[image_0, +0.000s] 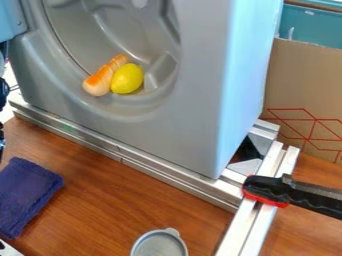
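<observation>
At the left edge, a thin sliver of the black gripper (3, 92) shows beside the grey machine, above the wooden table; most of it is cut off. Inside the machine's round opening lie a yellow lemon (127, 78) and an orange-and-cream sausage-shaped piece (100, 81), side by side and touching. A folded dark blue cloth (27, 195) rests on the table at lower left, below the gripper. Near the bottom edge is a small grey round dish (159, 244) with a tab.
The grey machine (200, 100) stands behind a metal rail (133, 162). At right, a black-and-red clamp (294, 194) lies across metal bars (257, 220). A cardboard box (304, 85) stands behind. A white perforated piece (7, 250) pokes in at the bottom-left corner.
</observation>
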